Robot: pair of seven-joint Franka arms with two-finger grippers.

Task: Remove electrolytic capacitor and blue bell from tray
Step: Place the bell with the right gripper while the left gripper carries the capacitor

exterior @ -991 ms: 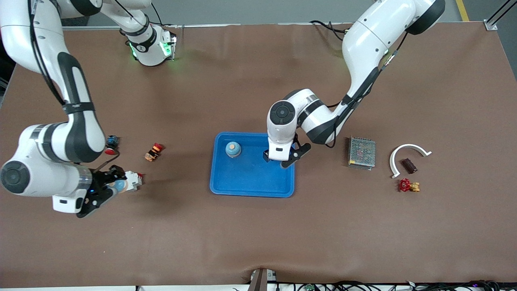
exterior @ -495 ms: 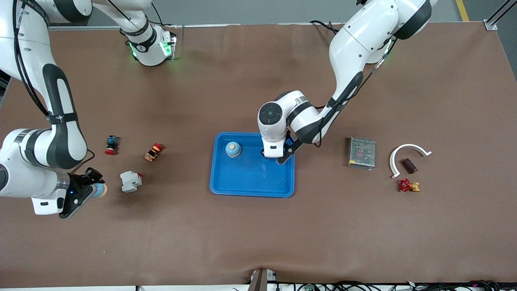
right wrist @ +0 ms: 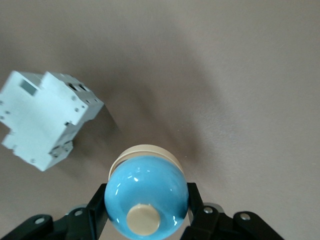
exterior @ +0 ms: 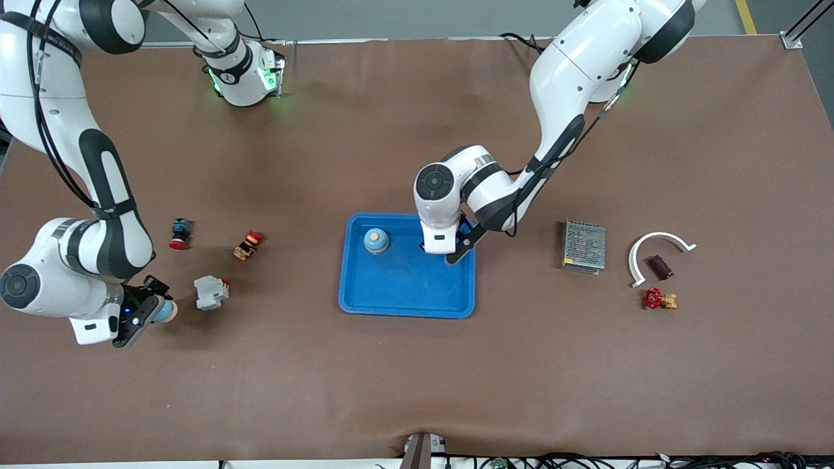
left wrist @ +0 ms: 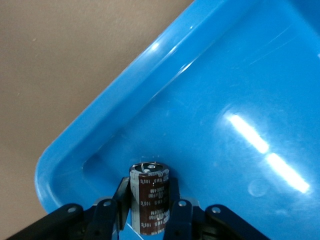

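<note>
Your left gripper (left wrist: 148, 216) pinches the brown capacitor (left wrist: 149, 196) in a corner of the blue tray (exterior: 365, 301). Lift straight up. Your right gripper (right wrist: 146, 218) hugs a blue bell (right wrist: 146, 192) above the table.

mesh box (exterior: 584, 246) | white arc (exterior: 658, 252) | red valve (exterior: 658, 299) | white breaker (exterior: 211, 292)

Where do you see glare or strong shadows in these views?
Left wrist view: bright streaks of glare on the glossy blue plastic tray. Right wrist view: small highlights on the round blue bell, and the white plastic breaker block casts a dark shadow. Front view: even light, soft arm shadows.
</note>
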